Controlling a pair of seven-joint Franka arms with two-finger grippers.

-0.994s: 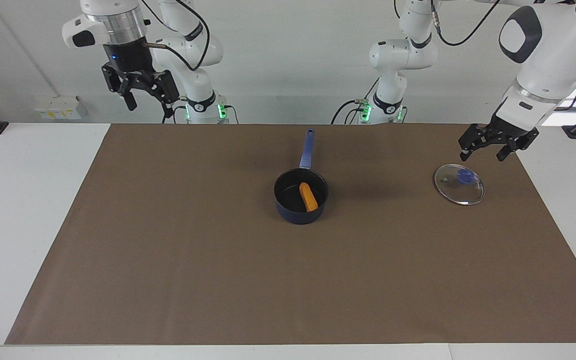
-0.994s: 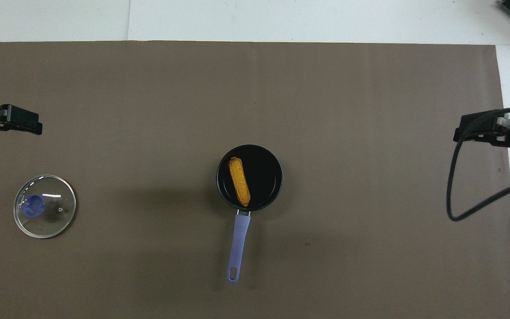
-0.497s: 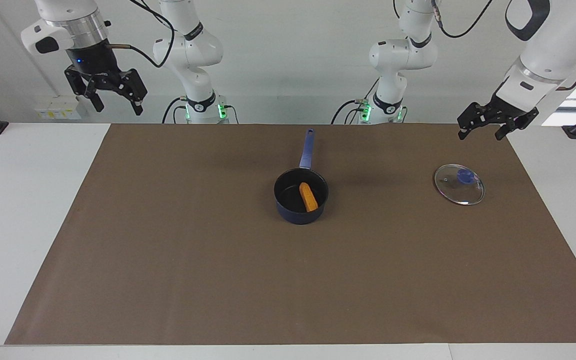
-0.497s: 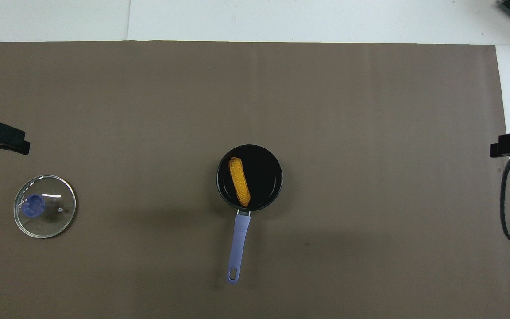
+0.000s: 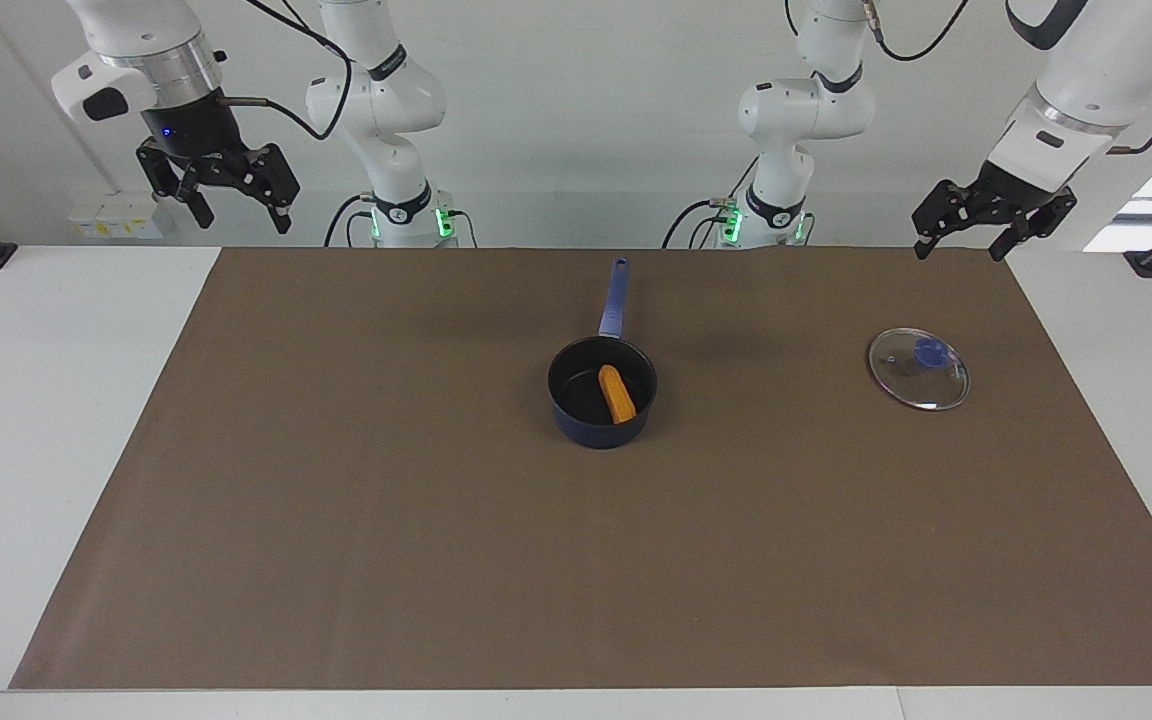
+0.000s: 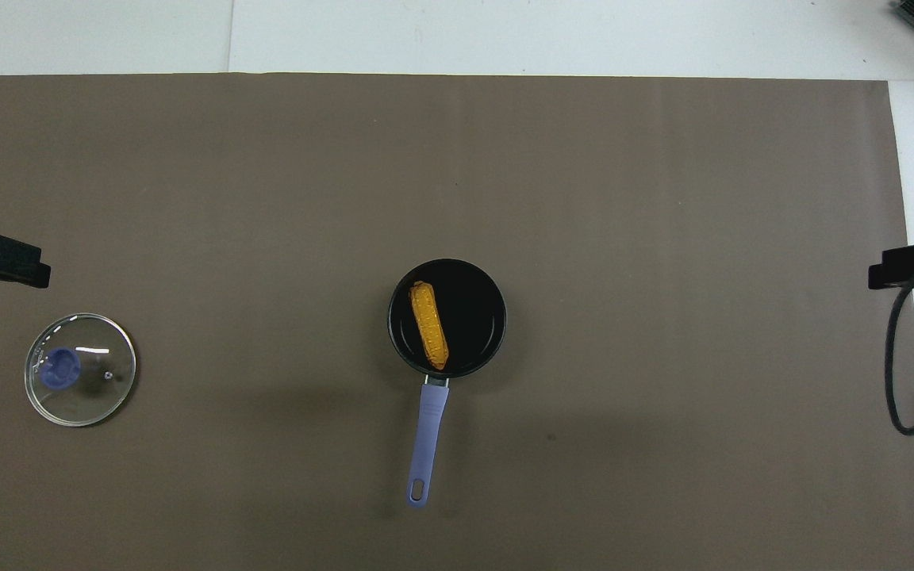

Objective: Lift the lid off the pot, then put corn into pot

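The dark blue pot (image 5: 579, 425) (image 6: 495, 333) stands uncovered mid-mat, its long handle pointing toward the robots. The orange-yellow corn (image 5: 617, 393) (image 6: 429, 325) lies inside it. The glass lid (image 5: 919, 369) (image 6: 80, 369) with its blue knob rests flat on the mat toward the left arm's end. My left gripper (image 5: 961, 243) hangs open and empty, raised over the mat's edge by the lid. My right gripper (image 5: 238, 210) is open and empty too, held high at the right arm's end. In the overhead view only the tips of the left gripper (image 6: 9, 270) and right gripper (image 6: 909, 266) show.
A brown mat (image 5: 336, 500) (image 6: 663, 198) covers most of the white table (image 5: 36, 400). A black cable (image 6: 897, 373) loops down from the right arm over the mat's edge.
The right arm has shifted outward and the left has drawn back and upward toward its base, the left gripper rising away from the lid. Pot, corn and lid have not moved.
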